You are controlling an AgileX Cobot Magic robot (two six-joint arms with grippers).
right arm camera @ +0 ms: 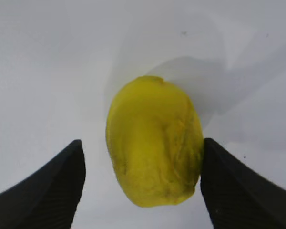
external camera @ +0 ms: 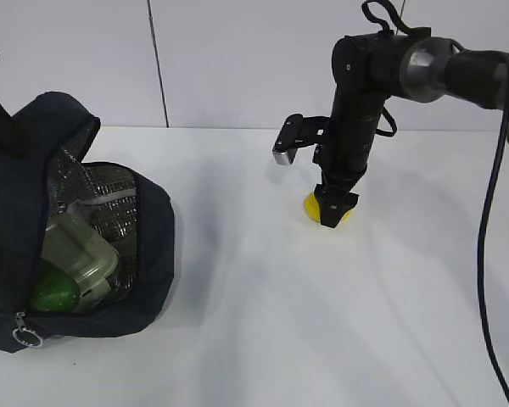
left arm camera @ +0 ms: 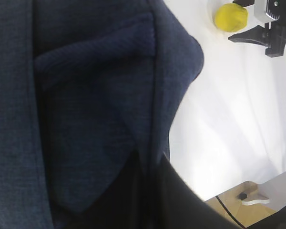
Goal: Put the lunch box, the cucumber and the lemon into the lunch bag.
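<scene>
Right claw (right arm camera: 142, 186), fingers apart, straddles the lemon (right arm camera: 154, 161) on the counter (external camera: 263, 322); one finger touches or nearly touches the fruit, the other leaves a gap. Closing off-centre may roll or squirt the rounded lemon aside. Left claw, unseen, is together at the bag (external camera: 148, 254), probably pinching fabric. Box (external camera: 76, 246) and cucumber (external camera: 54, 292) lie inside; a slipping hold could narrow the mouth.

You see the exterior camera looking down at a slant over the white table (external camera: 263, 322), your left wrist camera pressed close on the dark navy fabric bag (left arm camera: 86, 119), your right wrist camera close above the small yellow lemon (right arm camera: 155, 148), lemon shared by all three views.
</scene>
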